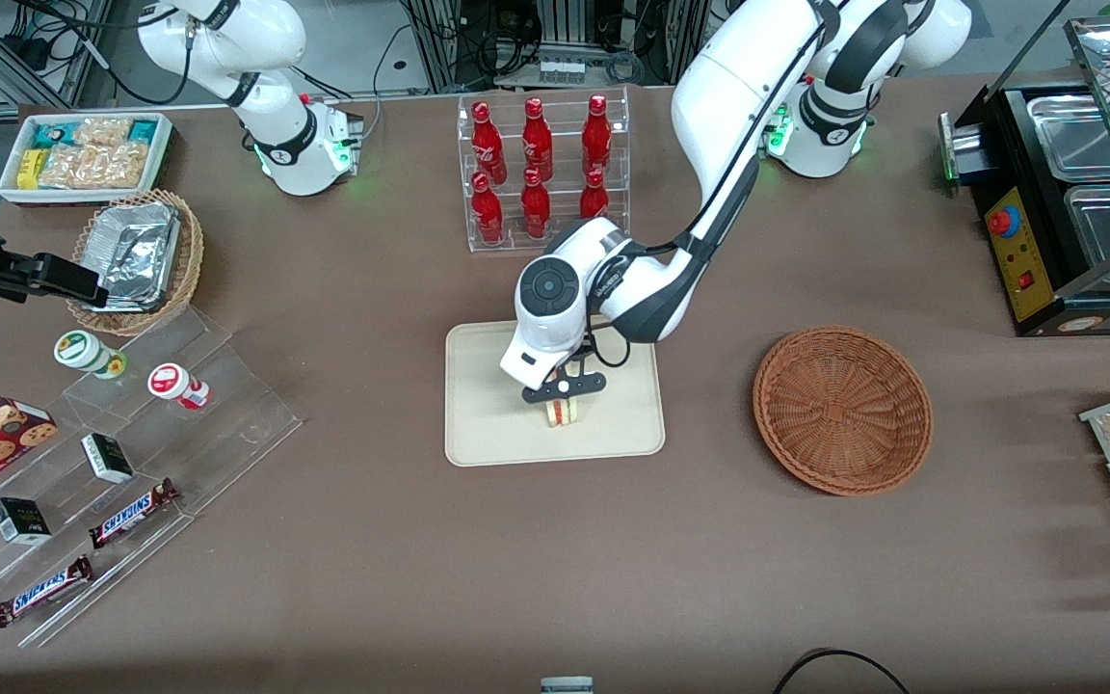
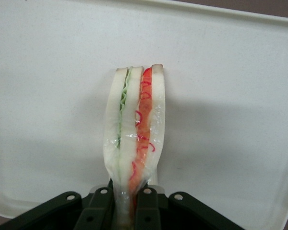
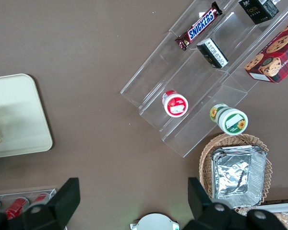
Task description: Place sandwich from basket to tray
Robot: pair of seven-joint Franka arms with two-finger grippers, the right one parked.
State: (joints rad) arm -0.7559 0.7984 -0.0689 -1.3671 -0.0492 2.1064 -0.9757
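Presently, item one: the small clear-wrapped triangular sandwich of pale bread with red, orange and green filling. I hold it pinched at one end in the black two-finger gripper, whose fingers sit nearly together, squeezing the wedge thin where they grip. Its long axis runs straight out from the fingertips, with the free end clear of them; from the wrist camera, that end points toward twelve o'clock over pale tray surface.

Item two: the flat cream-beige rectangular tray with rounded corners and low rim. In the front view the sandwich lies within its outline, toward five o'clock of the tray's middle. I judge it at or just above the surface; contact I cannot confirm.

Item three: the round reddish-brown woven wicker basket, now holding nothing, at three o'clock from the tray, toward the working arm's end of the table and well apart.

Judgement: the carry looks done; what remains is to part the fingers and lift straight off.
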